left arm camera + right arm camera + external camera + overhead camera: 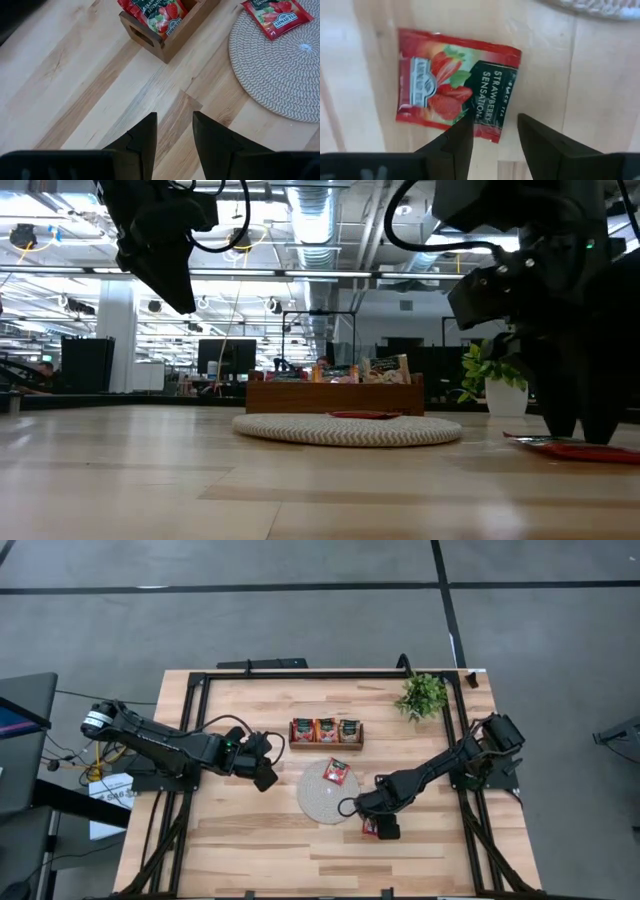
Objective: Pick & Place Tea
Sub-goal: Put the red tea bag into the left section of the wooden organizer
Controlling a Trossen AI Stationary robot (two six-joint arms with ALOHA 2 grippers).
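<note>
One red sachet (445,75) with a strawberry picture and a dark green band lies flat on the bare table, near the mat's right edge (370,827). My right gripper (495,122) is low over it and open, its fingertips at the sachet's green-band end (580,430). A second red sachet (338,772) lies flat on the round woven mat (320,802). More sachets stand in the wooden tray (326,744). My left gripper (175,117) hangs open above bare wood to the mat's left (266,778). My right gripper comes at the sachet from above, pointing down, one finger (462,132) over the edge of its green-band end (487,127) and the other over bare wood beside it. I cannot tell whether the fingertips touch it. The sachet lies flat on the table.
A small potted plant (423,695) stands at the table's far right. The tray (170,40) sits just beyond the mat (280,75). A black frame runs round the table's edges. Bare wood lies toward the near edge.
</note>
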